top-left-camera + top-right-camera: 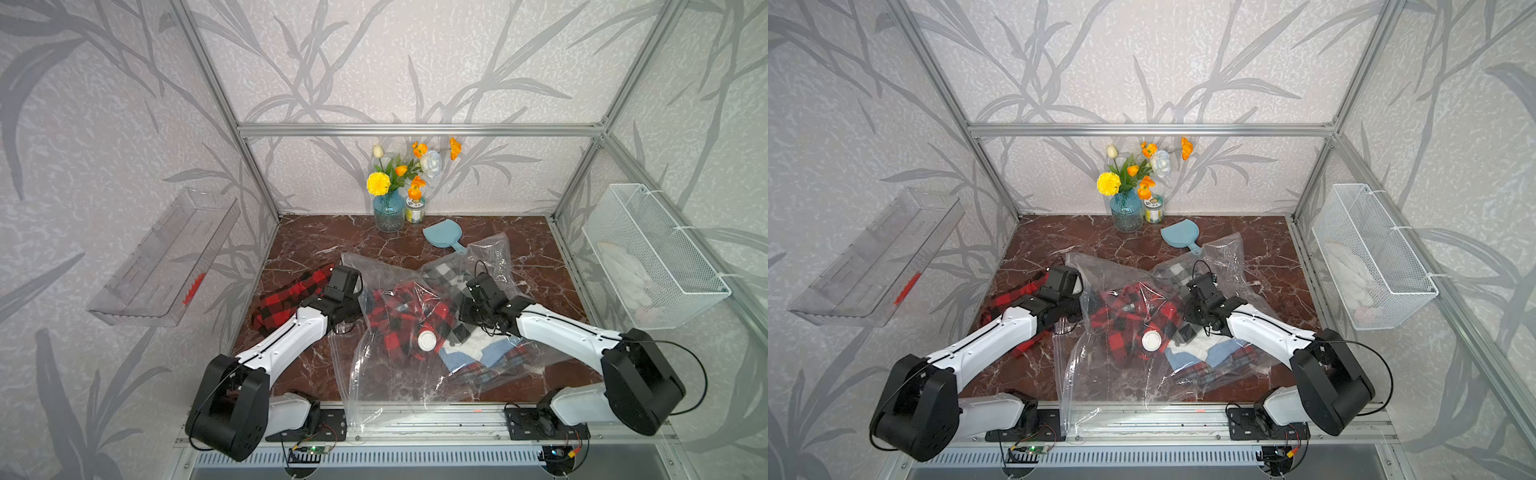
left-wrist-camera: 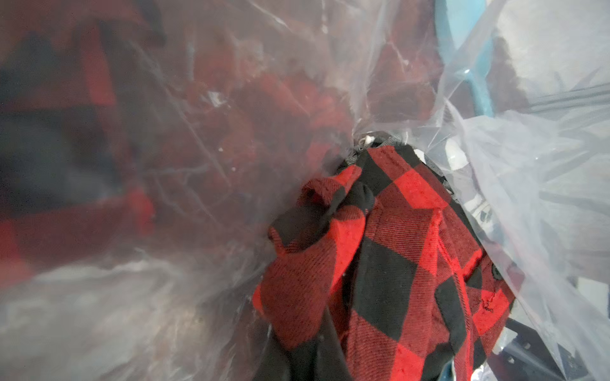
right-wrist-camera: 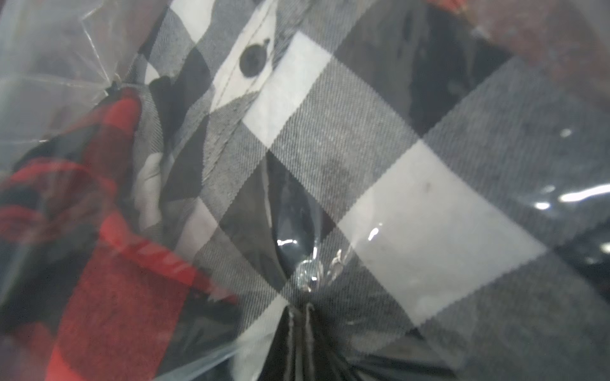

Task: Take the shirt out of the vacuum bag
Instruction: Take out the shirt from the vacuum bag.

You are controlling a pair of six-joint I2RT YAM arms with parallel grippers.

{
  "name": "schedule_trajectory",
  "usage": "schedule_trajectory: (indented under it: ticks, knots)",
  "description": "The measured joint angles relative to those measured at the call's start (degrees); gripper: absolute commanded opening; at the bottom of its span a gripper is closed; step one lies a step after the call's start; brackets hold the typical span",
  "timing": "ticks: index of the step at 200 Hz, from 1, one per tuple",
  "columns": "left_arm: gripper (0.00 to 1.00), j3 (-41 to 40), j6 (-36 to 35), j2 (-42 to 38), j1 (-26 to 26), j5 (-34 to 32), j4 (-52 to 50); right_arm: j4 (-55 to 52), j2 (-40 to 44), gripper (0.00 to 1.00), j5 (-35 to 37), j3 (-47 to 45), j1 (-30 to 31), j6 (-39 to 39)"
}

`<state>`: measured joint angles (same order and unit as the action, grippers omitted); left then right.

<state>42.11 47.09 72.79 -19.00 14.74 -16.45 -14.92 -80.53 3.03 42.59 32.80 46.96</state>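
1. A blue glass vase point(image 1: 388, 216) of yellow, orange and white flowers stands at the back of the marble tabletop point(image 1: 311, 245);
2. a small jar point(image 1: 414, 210) stands just beside it;
3. a pale blue scoop point(image 1: 441, 235) lies near;
4. a wire basket point(image 1: 631, 216) and a clear tray point(image 1: 166, 257) hang on opposite walls.

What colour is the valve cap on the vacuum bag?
White; the valve cap shows best in a top view.

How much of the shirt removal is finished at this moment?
Done: part of the red plaid shirt already lies outside the vacuum bag. In hand: the left gripper seems shut on the shirt; the right gripper pinches the bag film. Left: the rest, under the plastic, must come out.
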Motion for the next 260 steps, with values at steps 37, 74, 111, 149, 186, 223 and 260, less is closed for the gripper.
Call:
schedule_trajectory:
  ticks: [37, 74, 111, 149, 186, 223, 260]
  knots:
    - [0.0, 0.0, -1.07, -4.48, 3.72, 0.52, -4.17, 0.72, 0.52, 0.08, -0.28, -0.63, -1.53, 0.22]
    - [0.0, -0.04, -2.14, -8.92, 5.77, 0.44, -8.41, 0.94, -0.07, 0.07, -0.31, -0.63, -1.81, 0.24]
    - [0.0, -0.63, -3.78, -10.91, 10.86, 0.57, -12.48, 1.4, -0.55, 0.07, -0.5, -0.61, -2.12, 0.22]
    - [0.0, -0.63, -6.32, -10.78, 16.79, 1.7, -16.61, 1.49, -0.55, 0.07, -0.68, -0.61, -2.6, 0.22]
    - [0.0, 0.11, -9.2, -9.25, 21.09, 2.29, -20.33, 1.75, -1.14, 0.07, -1.2, -0.44, -3.65, 0.22]
    - [0.0, 4.61, -13.14, -5.6, 24.85, 1.68, -23.47, 3.02, -2.69, 0.06, -1.92, -0.04, -5.62, 0.22]
    - [0.0, 12.35, -17.11, -0.11, 27.65, 0.02, -26.93, 3.78, -3.93, 0.06, -2.54, 0.66, -7.85, -0.02]
